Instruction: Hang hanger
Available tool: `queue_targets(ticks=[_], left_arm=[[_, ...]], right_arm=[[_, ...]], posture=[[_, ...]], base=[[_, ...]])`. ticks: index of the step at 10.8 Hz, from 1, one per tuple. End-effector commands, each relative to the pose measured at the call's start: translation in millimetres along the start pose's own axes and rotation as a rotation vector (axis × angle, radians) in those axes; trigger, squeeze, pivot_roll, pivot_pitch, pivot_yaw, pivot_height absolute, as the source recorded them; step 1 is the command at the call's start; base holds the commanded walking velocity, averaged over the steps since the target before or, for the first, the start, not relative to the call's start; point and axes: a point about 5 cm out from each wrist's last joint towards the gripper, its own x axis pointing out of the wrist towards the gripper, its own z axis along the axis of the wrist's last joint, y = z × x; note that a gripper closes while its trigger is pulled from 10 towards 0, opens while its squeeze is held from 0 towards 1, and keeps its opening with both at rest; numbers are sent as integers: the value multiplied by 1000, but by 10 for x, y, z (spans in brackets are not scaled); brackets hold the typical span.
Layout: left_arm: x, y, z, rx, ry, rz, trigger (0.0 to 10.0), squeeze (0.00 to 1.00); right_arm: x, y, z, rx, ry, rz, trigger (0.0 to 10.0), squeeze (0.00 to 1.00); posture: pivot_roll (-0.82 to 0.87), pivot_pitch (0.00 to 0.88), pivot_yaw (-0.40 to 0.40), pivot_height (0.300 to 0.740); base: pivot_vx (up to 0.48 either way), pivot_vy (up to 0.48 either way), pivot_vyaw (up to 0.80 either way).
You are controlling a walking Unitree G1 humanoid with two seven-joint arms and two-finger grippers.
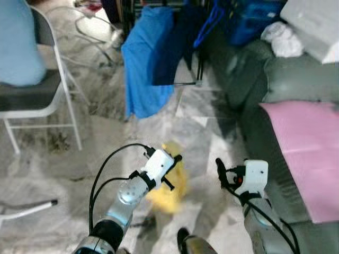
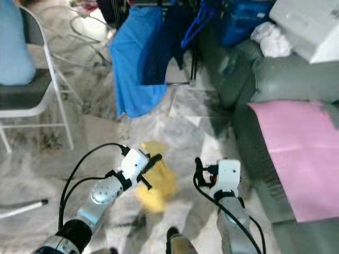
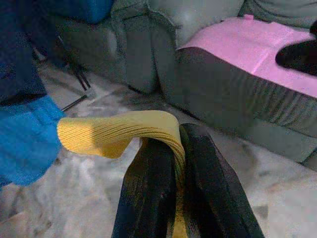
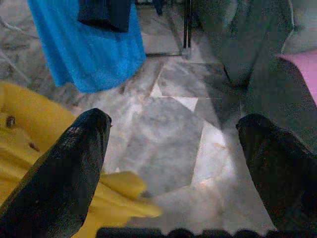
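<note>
Left wrist view: the left gripper [image 3: 183, 198] is clamped on a yellow knit garment [image 3: 119, 131] — the ribbed fabric is pinched between the two black fingers and folds over past their tips.

What's held: soft, floppy knitwear, no stiffness at all. I can't make out an actual hanger anywhere in it, so the yellow garment is what I'm calling the task's thing.

Where it is: hanging straight down from the left gripper [image 1: 170, 161], draped below and just beside the fingers, well short of the rack ahead.

Right gripper [image 4: 173, 163]: fingers spread wide, nothing between them — it sits just beside the left one, with the yellow cloth off to its inner side.

Handling guess: light, so weight isn't the issue. Slip is — knit like this stretches and can creep out of a pinch, especially a thin fold.

Where to grab: I'd say a thick bunched edge like the collar or shoulder seam, not a single layer. The free right gripper could take a second spot to spread it out.

Ahead of the grippers: a blue cloth [image 1: 145, 63] and a dark navy garment [image 1: 172, 50] hang on a dark rack.

To the right: grey sofa [image 1: 286, 90] with a pink sheet [image 1: 310, 148].

To the left: white chair [image 1: 39, 95].
</note>
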Motion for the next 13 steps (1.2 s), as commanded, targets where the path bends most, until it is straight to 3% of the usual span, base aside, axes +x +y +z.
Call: queue_targets(ticks=[1,4,9,13], left_arm=[[-21,-16,-19,-12,-8,2,10000,0],[3,-139,-6,-46,-29,-17,10000,0],[18,-210,-9,-57,-30,-42,10000,0],[-36,-319,-116,-67,11,-54,10000,0]], right_arm=[[-13,-9,1,-5,3,-3,10000,0],[-8,106,-4,-61,-3,68,10000,0],[-2,72,-9,-50,1,46,10000,0],[16,95,-16,-45,0,41,10000,0]], posture=[[-138,187,-24,740],[-132,185,-25,740],[-135,186,-25,740],[-131,167,-23,740]], base=[[289,0,0],[344,0,0],[392,277,0],[300,124,-703]])
